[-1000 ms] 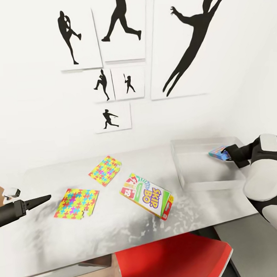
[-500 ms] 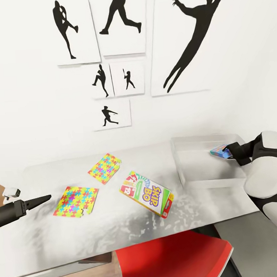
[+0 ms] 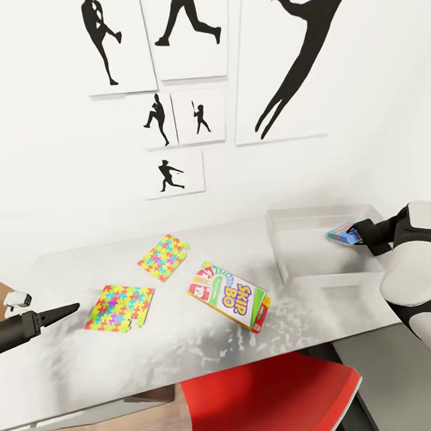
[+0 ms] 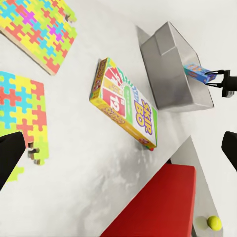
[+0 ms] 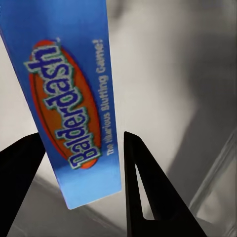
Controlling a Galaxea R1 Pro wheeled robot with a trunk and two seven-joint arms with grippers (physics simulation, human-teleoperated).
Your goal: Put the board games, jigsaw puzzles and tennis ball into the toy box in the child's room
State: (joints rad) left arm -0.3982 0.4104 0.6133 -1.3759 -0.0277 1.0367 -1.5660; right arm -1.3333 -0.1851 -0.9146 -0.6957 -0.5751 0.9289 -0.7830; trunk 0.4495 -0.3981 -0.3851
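My right gripper (image 3: pixel 350 235) is shut on a blue board game (image 5: pixel 74 108) lettered "Balderdash", holding it over the inside of the light grey toy box (image 3: pixel 286 262) at the table's right end. The Skip-Bo board game (image 3: pixel 228 296) lies flat mid-table. Two jigsaw puzzles (image 3: pixel 163 257) (image 3: pixel 119 307) lie to its left. My left gripper (image 3: pixel 72 307) hovers open and empty just left of the nearer puzzle. The tennis ball (image 4: pixel 214 222) rests on a lower grey surface beyond the red chair.
A red chair (image 3: pixel 267 395) is tucked under the white table (image 3: pixel 184 348) at its front edge. A lower dark grey section (image 3: pixel 385 358) joins the table at the right. The wall behind carries black silhouette pictures (image 3: pixel 284 62).
The whole view has shifted slightly, so the camera has tilted down. Both arms, the held game and the things on the table keep their places.
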